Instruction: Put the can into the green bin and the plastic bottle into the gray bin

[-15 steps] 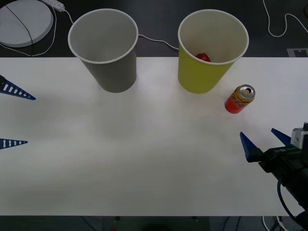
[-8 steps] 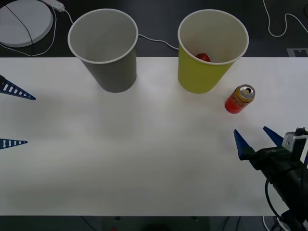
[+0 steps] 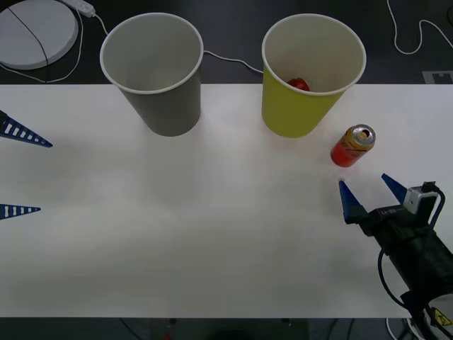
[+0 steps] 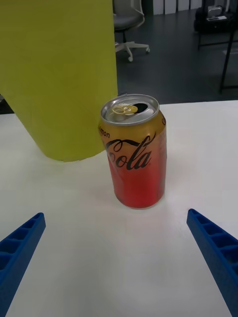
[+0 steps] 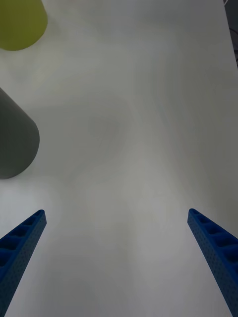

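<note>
Step in hand: approach to can. Right gripper (image 3: 368, 193) hovers near Coca-Cola can (image 3: 352, 146), jaws spread wide, nothing held. Can upright on white table (image 3: 212, 234), just beside yellow-green bin (image 3: 304, 78), tab end up.

Next move likely: advance until ribbed blue fingers (image 4: 20, 247) straddle smooth aluminium cylinder, then close.

Gray bin (image 3: 156, 71) tapered, white-rimmed, matte. Left gripper (image 3: 18, 170) parked at table's left edge, jaws wide.
</note>
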Robot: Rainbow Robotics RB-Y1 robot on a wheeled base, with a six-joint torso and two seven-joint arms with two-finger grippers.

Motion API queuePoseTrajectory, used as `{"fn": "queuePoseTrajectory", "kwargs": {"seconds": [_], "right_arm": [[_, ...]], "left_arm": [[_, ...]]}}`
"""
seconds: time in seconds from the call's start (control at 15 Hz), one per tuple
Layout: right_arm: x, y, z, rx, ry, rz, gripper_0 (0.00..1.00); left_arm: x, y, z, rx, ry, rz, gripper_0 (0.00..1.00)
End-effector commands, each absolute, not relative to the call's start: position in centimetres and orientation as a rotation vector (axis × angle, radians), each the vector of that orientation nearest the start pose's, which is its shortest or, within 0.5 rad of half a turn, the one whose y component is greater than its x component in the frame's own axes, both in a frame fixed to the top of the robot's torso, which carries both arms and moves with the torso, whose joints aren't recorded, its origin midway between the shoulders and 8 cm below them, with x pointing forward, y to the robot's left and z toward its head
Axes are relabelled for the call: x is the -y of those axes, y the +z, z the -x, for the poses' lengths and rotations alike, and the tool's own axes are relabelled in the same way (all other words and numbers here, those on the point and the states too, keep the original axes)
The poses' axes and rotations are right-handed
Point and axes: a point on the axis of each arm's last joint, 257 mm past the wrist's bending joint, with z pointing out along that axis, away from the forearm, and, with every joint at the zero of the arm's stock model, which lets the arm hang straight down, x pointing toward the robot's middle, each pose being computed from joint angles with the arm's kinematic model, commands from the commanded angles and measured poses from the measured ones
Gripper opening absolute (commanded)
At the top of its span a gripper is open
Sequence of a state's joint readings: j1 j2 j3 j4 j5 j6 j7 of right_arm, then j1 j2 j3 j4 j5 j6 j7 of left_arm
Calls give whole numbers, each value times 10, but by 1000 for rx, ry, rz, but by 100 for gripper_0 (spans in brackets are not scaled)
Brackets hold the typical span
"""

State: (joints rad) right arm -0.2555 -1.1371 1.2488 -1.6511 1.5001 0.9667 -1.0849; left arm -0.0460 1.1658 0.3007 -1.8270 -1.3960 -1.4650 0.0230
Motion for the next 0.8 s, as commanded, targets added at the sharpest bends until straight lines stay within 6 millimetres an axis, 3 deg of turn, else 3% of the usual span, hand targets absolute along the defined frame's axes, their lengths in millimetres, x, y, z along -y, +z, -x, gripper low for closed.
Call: {"fn": "queuePoseTrajectory", "kwargs": {"seconds": [0.07,0.8], "right_arm": [[308,-264,-455,-1581,142,140,100],[302,-259,-505,-1512,83,141,100]], "left_arm": [[-330,-118,-373,-1527,-78,-1881,100],[-330,-118,-373,-1527,-78,-1881,100]]}}
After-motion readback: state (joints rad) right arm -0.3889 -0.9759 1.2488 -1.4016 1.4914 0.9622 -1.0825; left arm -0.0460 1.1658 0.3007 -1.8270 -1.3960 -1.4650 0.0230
